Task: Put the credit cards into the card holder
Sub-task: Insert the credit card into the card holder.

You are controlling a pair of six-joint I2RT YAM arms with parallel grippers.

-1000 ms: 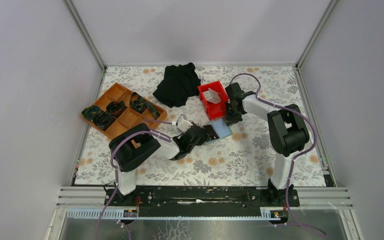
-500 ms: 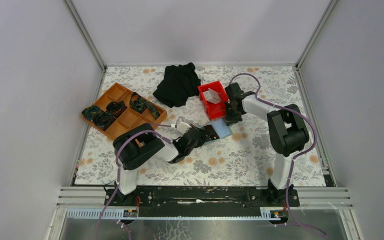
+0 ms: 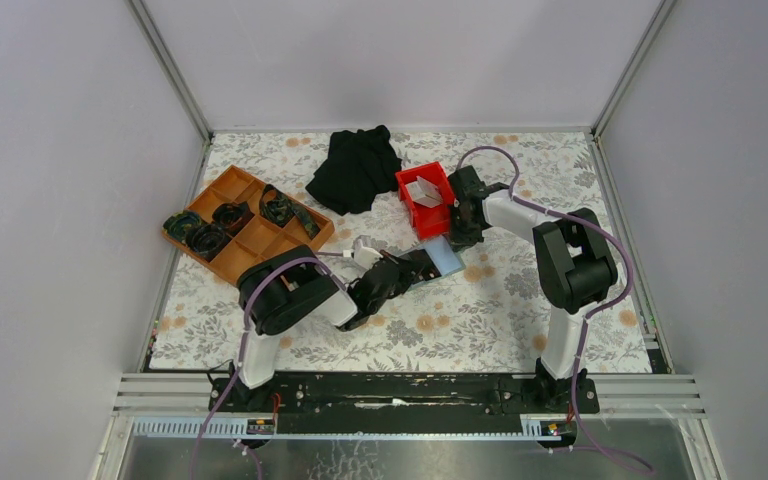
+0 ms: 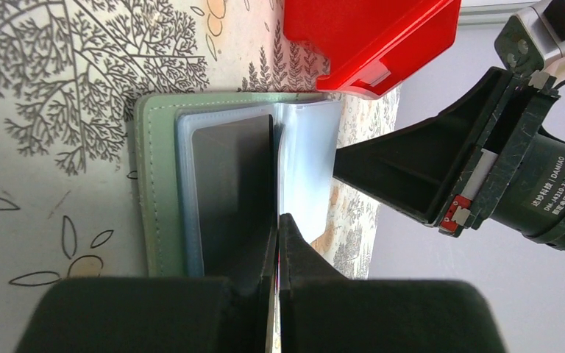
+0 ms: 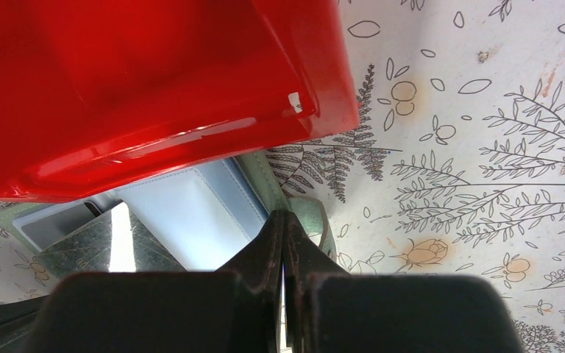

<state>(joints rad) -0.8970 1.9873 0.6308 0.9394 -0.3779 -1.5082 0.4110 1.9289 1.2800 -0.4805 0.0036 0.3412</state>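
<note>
The card holder (image 3: 440, 260) lies open on the flowered table, green cover (image 4: 154, 184) down. A dark credit card (image 4: 232, 184) sits in its left sleeve beside a pale blue leaf (image 4: 309, 162). More white credit cards (image 3: 423, 192) stand in the red bin (image 3: 427, 200). My left gripper (image 3: 410, 268) (image 4: 278, 219) is shut, tips at the holder's middle fold; I cannot tell if a card edge is pinched. My right gripper (image 3: 457, 236) (image 5: 283, 215) is shut, tips on the holder's green rim (image 5: 259, 176) by the snap tab (image 5: 313, 220).
The red bin stands on the table beside the holder's far end. An orange compartment tray (image 3: 250, 240) with dark items stands at the left. A black cloth (image 3: 357, 168) lies at the back. Metal rails and grey walls enclose the table.
The left arm's shoulder has swung right and its gripper has turned a little at the card holder. The right arm has stayed in place.
</note>
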